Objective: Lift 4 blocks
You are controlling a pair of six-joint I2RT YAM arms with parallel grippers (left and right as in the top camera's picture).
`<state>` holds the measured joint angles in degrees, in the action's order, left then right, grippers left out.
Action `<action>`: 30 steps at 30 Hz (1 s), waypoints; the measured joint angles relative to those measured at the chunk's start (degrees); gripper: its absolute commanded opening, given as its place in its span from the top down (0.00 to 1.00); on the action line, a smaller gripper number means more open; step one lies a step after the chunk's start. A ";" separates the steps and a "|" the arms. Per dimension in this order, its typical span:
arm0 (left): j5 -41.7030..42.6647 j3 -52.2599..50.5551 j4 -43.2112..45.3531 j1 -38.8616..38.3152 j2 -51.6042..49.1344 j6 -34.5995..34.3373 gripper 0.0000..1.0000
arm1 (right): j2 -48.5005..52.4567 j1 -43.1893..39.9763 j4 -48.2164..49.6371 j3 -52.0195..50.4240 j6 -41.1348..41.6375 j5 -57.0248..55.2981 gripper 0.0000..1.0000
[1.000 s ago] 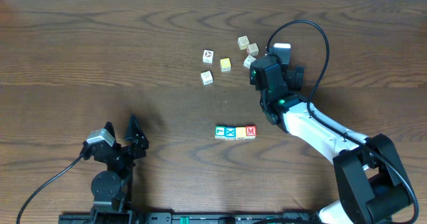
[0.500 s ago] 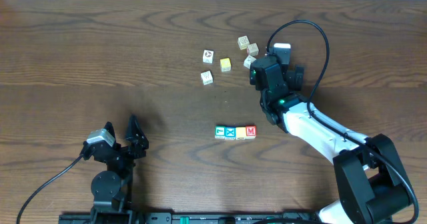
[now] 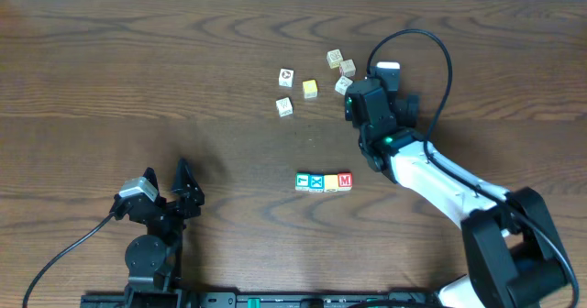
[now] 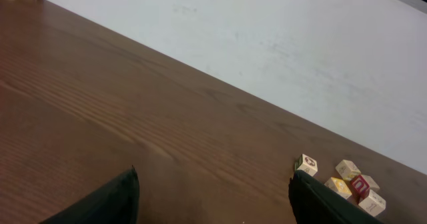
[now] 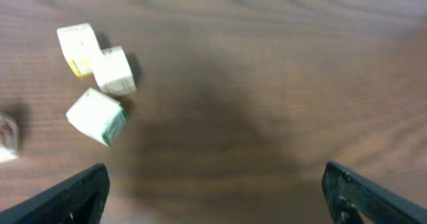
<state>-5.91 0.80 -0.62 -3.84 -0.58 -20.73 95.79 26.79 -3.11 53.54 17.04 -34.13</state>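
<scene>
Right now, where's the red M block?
Overhead view: the red M block sits at the right end of the four-block row near the middle of the table, right beside the yellow-orange block.

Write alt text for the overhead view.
Four letter blocks sit in a row mid-way across a dark wooden table. The right arm reaches beside loose pale cubes farther back; the left arm sits at the near left edge.

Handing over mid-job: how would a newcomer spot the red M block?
On the table, a short row of coloured blocks lies apart from the pale cubes farther back. The red block ends the row on the right arm's side, alone showing an M.
</scene>
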 measured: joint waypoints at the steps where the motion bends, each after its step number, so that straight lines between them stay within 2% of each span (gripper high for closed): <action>1: -0.02 0.00 -0.02 0.00 0.00 -0.02 0.28 | -1.44 0.00 -1.90 -0.04 -0.11 0.11 0.01; 18: 0.02 0.07 -0.15 0.00 -0.02 0.00 0.28 | -39.58 0.00 -23.65 -0.17 -0.15 0.28 0.01; 23: 0.02 0.09 -0.20 0.00 -0.02 0.00 0.28 | -51.52 -3.67 -21.94 -3.76 -0.15 4.07 0.01; 30: 0.02 0.09 -0.22 0.00 -0.02 -0.02 0.28 | -68.57 -15.54 -11.39 -17.88 -0.11 15.47 0.01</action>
<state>-5.89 0.89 -0.84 -3.84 -0.60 -20.75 27.22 11.25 -14.50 35.66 16.93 -18.65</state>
